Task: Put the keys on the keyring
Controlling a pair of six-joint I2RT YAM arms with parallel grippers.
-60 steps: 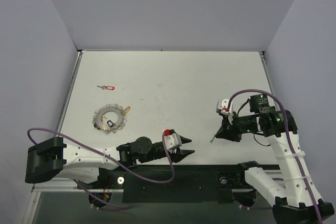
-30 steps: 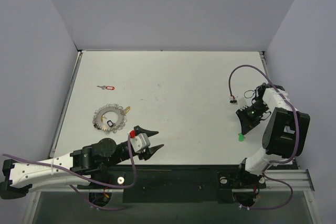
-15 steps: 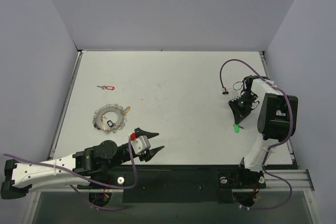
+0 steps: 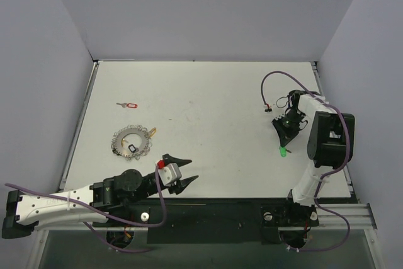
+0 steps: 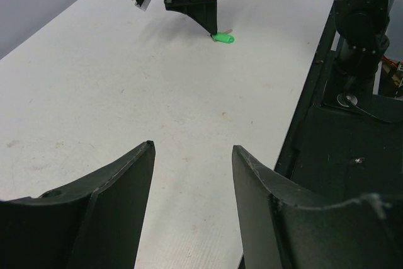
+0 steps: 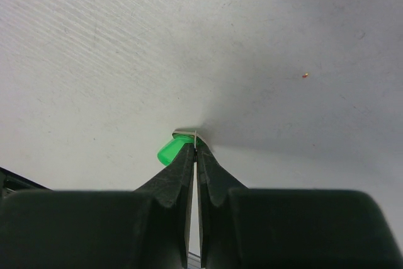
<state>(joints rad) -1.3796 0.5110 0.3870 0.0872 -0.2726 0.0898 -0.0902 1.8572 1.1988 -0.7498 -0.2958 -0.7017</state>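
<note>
Seen from above, the right end effector [image 4: 284, 144] points down at the green key [image 4: 283, 152] on the right side of the surface [image 4: 208, 92], well apart from the keyring [image 4: 132, 142] and the red key [image 4: 129, 104] on the left. Carrying so tiny a thing that far risks dropping it. The left end effector [image 4: 193, 168] hangs near the keyring with its fingers apart and nothing between them, so a careless sweep could knock the ring askew. The left wrist view shows the green key low under the far tips, at or just above the surface, I cannot tell which. In the right wrist view the tips are pressed together on the key's thin metal edge, with the green head jutting sideways. I judge that so slight a pinch could let it pivot or slip out.
</note>
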